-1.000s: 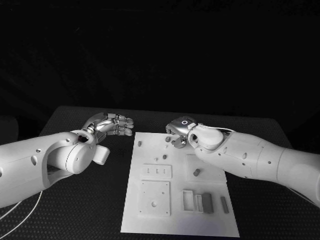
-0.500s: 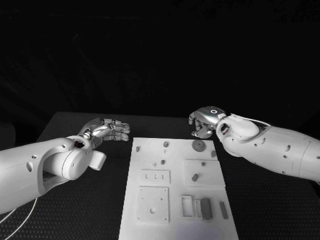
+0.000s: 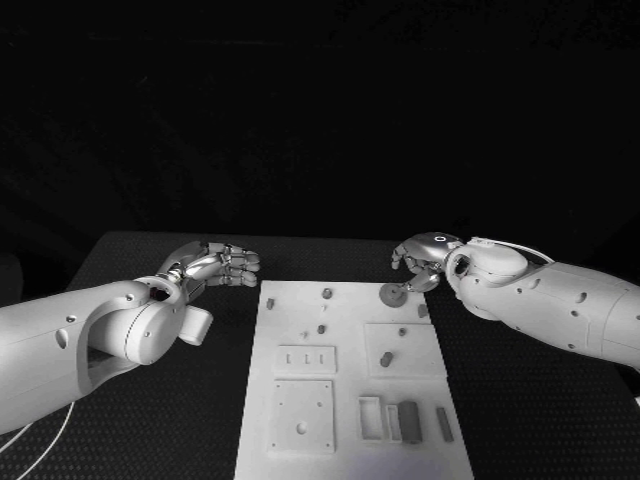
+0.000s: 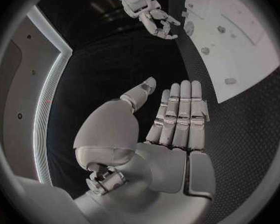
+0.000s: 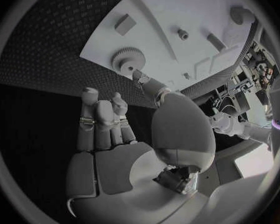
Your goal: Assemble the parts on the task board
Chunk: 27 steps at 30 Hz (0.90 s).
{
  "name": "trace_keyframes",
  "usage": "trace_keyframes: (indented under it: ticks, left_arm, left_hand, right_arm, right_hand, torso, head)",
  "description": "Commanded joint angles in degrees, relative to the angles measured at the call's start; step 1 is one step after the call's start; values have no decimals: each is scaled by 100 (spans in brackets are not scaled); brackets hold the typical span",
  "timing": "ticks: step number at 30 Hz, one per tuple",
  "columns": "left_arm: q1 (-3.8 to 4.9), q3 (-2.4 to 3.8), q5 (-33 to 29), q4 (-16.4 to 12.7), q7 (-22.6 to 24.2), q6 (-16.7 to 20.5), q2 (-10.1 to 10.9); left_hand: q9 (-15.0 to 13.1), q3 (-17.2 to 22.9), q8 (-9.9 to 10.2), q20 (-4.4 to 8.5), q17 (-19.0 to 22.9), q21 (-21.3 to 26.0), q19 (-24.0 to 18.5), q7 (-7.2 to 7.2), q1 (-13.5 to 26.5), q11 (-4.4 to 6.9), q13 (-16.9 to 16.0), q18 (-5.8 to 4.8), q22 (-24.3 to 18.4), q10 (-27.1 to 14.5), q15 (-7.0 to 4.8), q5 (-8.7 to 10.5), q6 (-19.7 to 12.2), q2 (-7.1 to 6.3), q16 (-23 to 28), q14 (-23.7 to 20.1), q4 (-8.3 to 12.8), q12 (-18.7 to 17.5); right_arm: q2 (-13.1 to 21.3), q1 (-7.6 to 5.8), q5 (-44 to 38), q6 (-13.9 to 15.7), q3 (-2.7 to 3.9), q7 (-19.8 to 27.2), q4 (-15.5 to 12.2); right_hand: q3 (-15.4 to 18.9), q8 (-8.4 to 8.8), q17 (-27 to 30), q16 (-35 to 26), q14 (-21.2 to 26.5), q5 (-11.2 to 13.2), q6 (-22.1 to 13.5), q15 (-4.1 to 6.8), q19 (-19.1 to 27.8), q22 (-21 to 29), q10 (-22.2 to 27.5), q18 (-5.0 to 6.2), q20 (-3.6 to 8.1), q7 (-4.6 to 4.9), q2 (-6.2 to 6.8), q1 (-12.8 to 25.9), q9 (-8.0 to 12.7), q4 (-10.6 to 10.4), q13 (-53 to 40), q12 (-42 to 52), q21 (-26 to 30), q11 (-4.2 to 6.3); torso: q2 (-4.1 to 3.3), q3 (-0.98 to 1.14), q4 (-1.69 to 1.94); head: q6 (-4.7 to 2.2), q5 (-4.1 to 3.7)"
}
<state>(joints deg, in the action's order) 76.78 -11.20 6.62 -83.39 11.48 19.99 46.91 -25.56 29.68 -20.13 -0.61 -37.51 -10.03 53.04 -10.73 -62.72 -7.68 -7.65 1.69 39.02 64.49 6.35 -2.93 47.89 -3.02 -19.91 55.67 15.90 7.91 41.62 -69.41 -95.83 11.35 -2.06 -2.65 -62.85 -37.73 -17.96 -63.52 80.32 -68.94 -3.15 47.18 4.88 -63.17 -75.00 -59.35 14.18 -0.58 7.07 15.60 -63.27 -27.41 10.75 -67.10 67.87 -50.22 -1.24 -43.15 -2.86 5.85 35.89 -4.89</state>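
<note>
two hands off the board, one gear at its far right corner

task board [image 3: 352, 440] lies lengthwise in the middle of the black bench [image 3: 147, 400]. all places below are given from the board.

left hand [image 3: 216, 262]: just off the board's far left corner, over bare bench. in the left wrist view the left hand [image 4: 177, 114] has its fingers straight and side by side, thumb standing apart, nothing held.

right hand [image 3: 424, 258]: at the board's far right corner. fingers loosely curled; in the right wrist view the right hand [image 5: 115, 134] has an empty palm, thumb reaching toward the gear, fingers apart from the thumb. cannot tell whether the thumb tip touches the gear.

parts counted in the head view:
- one gear [image 3: 394, 293], toothed disc, lying on the board's far right corner, just beside the right hand. same gear [image 5: 128, 60] seen flat on the white surface near the board's edge.
- four small dark pegs in the far half: one [image 3: 326, 293] near the far edge mid-width, one [image 3: 271, 303] at the left edge, one [image 3: 322, 329] nearer the middle, one [image 3: 423, 310] by the right edge.
- two short dark pieces [image 3: 385, 359] on a raised square right of centre.
- two dark bars at the near right: a wider one [image 3: 411, 420] and a thin one [image 3: 444, 424] beside it.
- two raised white plates on the left half: a small slotted one [image 3: 306, 360], a larger square one [image 3: 303, 414] nearer.
</note>
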Motion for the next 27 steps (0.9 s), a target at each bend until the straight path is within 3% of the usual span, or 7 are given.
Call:
trace_keyframes:
  ticks: [1, 8, 17, 21, 27]
  left_arm:
    - [6, 4, 18, 5, 40, -51, -29]
    - [5, 3, 18, 12, 40, -49, -22]
    - [5, 3, 18, 8, 39, -51, -12]
    - [5, 3, 24, 9, 36, -51, -14]
    - [5, 2, 24, 18, 33, -47, -6]
  left_hand:
    - [8, -19, 32, -1, -6, 32, -55, 11, 5, -24, 8, -7, 8, -3, 5, -24, -39, -35, 26, -29, 23, -25]
    - [9, -19, 33, -2, -8, 33, -55, 10, 5, -25, 8, -7, 9, -3, 6, -24, -40, -35, 29, -29, 22, -28]
    - [9, -19, 33, -2, -10, 33, -55, 10, 6, -25, 8, -7, 9, -3, 6, -24, -41, -35, 30, -29, 22, -29]
    - [10, -20, 34, -3, -11, 34, -56, 9, 4, -25, 8, -6, 10, -3, 7, -23, -42, -36, 32, -30, 23, -31]
    - [12, -18, 34, -5, -19, 39, -59, 8, -17, -26, 7, -5, 13, 0, 8, -22, -43, -52, 42, -29, 35, -40]
  right_arm:
    - [-63, 27, 102, -338, -4, 197, 75]
    - [-72, 114, 130, -522, -13, 228, 93]
    - [-111, 178, 99, -455, -15, 274, 174]
    - [-133, 181, 101, -412, -15, 285, 203]
    - [-154, 181, 124, -443, -15, 303, 251]
  right_hand:
    - [-30, 18, -32, 55, -50, 27, -2, -2, -10, -139, 75, 82, 46, 36, -10, 35, -11, -21, -10, 39, -53, 13]
    - [-33, 1, -80, 134, -91, 27, 25, -11, 4, -137, 75, 82, 56, 44, -24, 54, -25, -31, -24, 97, -112, 4]
    - [-36, -12, -79, 153, -91, 27, 48, -15, 9, -136, 77, 82, 60, 47, -32, 55, -33, -31, -26, 113, -131, 1]
    - [-85, -70, -66, 189, -85, 27, 156, -21, 26, -133, 74, 82, 71, 52, -170, -5, -62, -7, -22, 144, -169, -5]
    - [-87, -70, -59, 192, -81, 27, 157, -21, 29, -132, 74, 82, 71, 52, -182, -9, -63, -3, -21, 147, -174, -5]
  torso:
    - [-2, 4, 14]
    - [7, -17, 30]
    - [3, -16, 11]
    - [10, -20, 20]
    - [11, -17, 21]
  head:
    - [22, 0]
    - [76, -3]
    - [87, 5]
    - [95, 2]
    - [101, -9]
